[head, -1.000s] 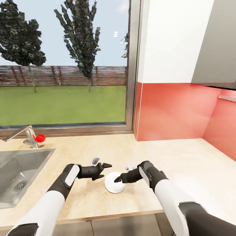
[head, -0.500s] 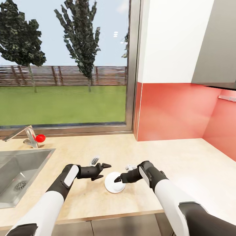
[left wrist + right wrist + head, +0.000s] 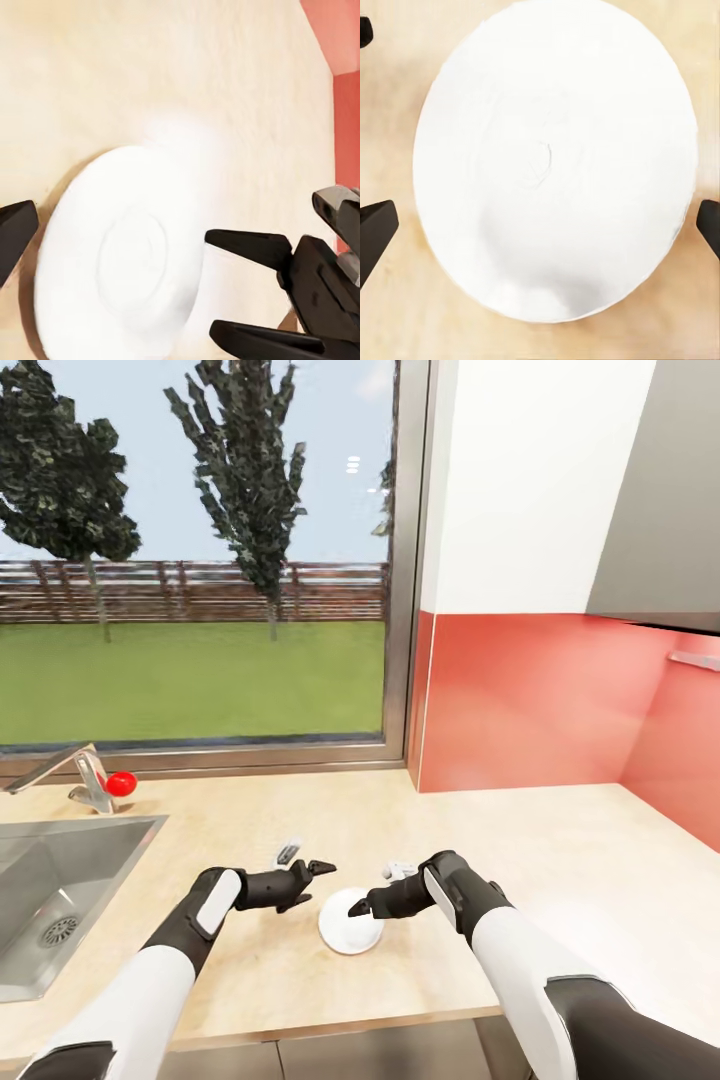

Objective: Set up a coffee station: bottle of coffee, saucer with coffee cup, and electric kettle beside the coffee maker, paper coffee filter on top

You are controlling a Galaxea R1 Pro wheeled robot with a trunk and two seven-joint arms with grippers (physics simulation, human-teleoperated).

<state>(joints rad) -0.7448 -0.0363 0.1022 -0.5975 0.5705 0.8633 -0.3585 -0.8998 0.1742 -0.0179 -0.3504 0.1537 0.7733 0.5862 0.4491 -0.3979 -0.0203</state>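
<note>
A white saucer [image 3: 346, 936] lies flat on the light tan kitchen countertop [image 3: 570, 860], close to its front edge. My right gripper [image 3: 374, 891] hovers just over the saucer, open, with the plate [image 3: 555, 161] between its two spread fingertips [image 3: 375, 232]. My left gripper [image 3: 307, 860] is open too, a little to the left of the saucer and apart from it. In the left wrist view the saucer [image 3: 120, 262] sits ahead of one left fingertip [image 3: 15, 232], with the right gripper's black fingers [image 3: 251, 247] on its other side.
A steel sink [image 3: 60, 880] with a faucet [image 3: 75, 772] and a red ball-like thing [image 3: 121, 783] is at the left. A big window [image 3: 200, 560] and a red backsplash [image 3: 540, 700] close the back. A grey hood [image 3: 660, 490] hangs at the upper right.
The whole picture has shifted slightly, so the camera moved. Both grippers and the saucer keep nearly the same places relative to each other.
</note>
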